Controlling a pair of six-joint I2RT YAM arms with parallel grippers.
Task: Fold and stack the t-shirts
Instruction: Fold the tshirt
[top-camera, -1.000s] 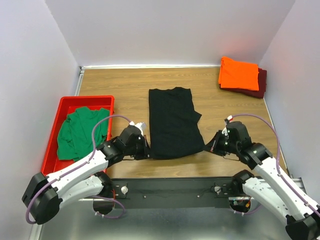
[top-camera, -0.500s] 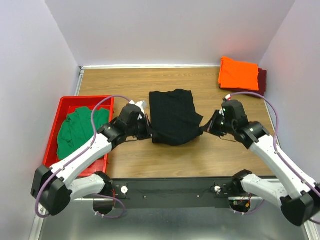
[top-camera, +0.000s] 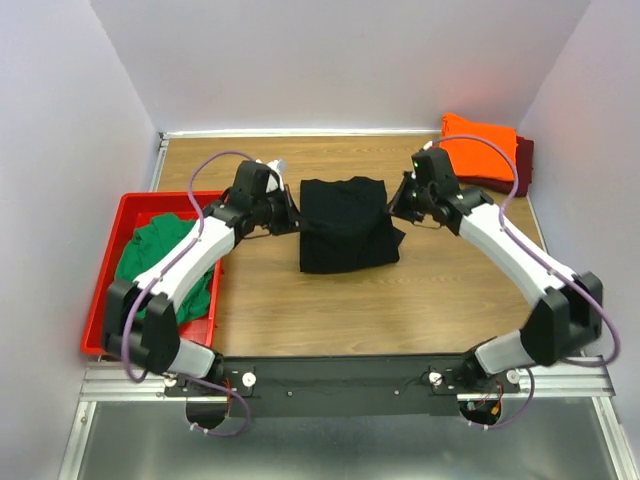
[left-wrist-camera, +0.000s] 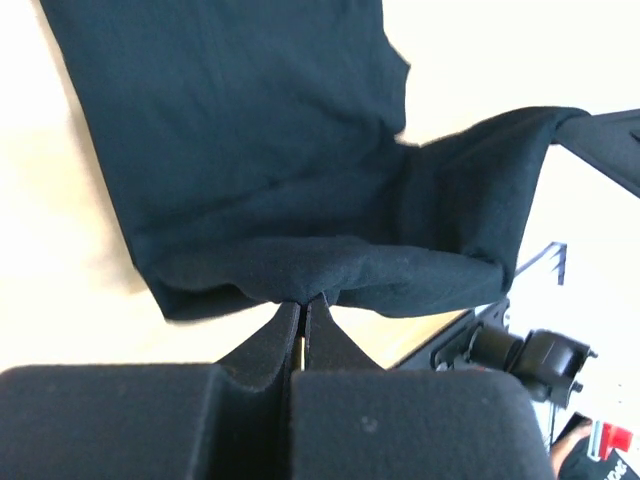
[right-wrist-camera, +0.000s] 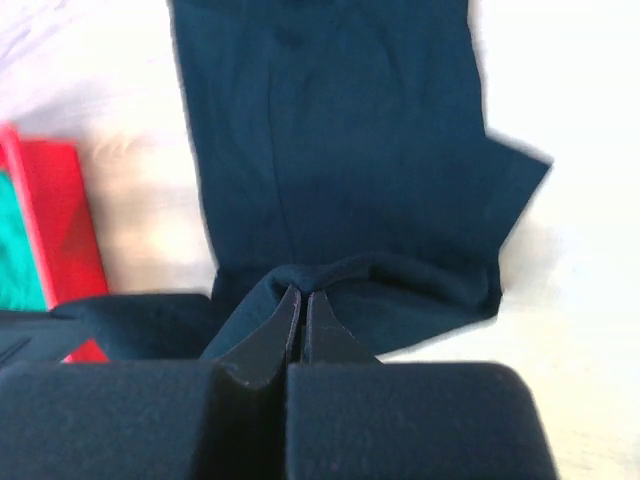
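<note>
swung forward, clamping the black t-shirt (top-camera: 345, 235) hem in left claw (top-camera: 295, 220) and right claw (top-camera: 393, 208); far edge just ahead.

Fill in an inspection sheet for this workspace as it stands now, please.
Surface: wooden table, flat, no spills seen.
Job's things: black t-shirt at the centre, its near part doubled over; orange t-shirt folded on the maroon t-shirt in the far right corner; green t-shirt crumpled in the red tray at the left.
Clutter: nothing seen.
Grippers: left gripper and right gripper both shut on the black t-shirt, one at each side.
Cables: purple cable on the left arm and purple cable on the right arm, both in loose loops.
Surroundings: pale walls on three sides; metal rail at the near edge.
</note>
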